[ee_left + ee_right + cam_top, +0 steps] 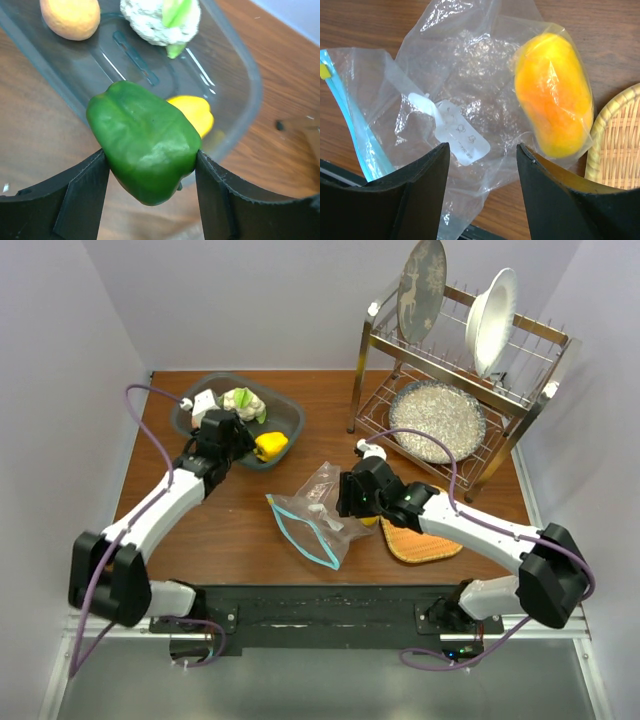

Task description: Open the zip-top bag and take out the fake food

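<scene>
The clear zip-top bag (312, 515) lies open on the table, its teal strip (350, 125) at the left and a white label (457, 132) in the middle. An orange fake food piece (554, 95) sits inside it. My right gripper (482, 165) is open just above the bag. My left gripper (150, 170) is shut on a green pepper (145, 140) and holds it over the near rim of a grey bin (292, 420). The bin holds a yellow pepper (270, 445), a cauliflower (243, 402) and a peach (71, 17).
A rectangular woven mat (420, 538) lies right of the bag. A metal dish rack (455, 390) with plates and a bowl stands at the back right. A white object (203, 402) sits in the bin.
</scene>
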Controlling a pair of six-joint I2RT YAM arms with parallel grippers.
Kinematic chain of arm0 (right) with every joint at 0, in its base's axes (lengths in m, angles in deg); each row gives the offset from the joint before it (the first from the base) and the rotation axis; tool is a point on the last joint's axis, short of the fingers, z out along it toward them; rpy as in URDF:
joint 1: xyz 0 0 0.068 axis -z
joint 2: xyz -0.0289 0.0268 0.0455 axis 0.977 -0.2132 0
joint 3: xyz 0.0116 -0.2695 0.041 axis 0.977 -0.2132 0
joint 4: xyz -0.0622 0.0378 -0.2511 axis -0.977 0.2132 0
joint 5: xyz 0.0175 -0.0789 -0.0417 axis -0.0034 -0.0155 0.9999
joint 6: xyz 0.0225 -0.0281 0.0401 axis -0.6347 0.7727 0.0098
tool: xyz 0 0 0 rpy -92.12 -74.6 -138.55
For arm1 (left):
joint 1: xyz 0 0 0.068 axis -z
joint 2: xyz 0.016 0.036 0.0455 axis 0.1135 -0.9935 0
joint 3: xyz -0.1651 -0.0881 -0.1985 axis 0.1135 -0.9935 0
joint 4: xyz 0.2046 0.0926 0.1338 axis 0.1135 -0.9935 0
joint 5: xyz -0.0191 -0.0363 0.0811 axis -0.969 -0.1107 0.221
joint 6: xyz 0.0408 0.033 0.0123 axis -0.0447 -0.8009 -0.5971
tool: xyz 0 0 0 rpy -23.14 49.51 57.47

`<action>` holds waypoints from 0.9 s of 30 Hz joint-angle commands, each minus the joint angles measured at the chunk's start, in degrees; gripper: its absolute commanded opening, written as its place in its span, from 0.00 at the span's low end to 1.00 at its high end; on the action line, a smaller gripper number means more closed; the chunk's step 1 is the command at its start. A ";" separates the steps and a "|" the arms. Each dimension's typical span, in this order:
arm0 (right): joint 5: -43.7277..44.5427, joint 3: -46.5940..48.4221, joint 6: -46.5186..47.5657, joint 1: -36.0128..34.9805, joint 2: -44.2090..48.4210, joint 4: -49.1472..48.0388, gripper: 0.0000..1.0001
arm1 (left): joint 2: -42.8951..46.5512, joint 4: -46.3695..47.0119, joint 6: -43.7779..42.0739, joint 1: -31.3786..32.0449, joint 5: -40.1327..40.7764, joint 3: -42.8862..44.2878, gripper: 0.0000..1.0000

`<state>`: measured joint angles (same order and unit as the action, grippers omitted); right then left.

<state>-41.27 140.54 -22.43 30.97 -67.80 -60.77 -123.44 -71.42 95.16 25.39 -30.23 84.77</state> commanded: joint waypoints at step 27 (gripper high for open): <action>3.62 5.77 5.55 7.78 -4.39 5.90 0.75 | 31.32 -4.14 5.03 15.39 -11.21 -23.24 0.20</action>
<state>-39.17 143.51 -18.21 38.42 -69.70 -54.21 -99.42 -72.78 95.42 36.34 -39.51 67.17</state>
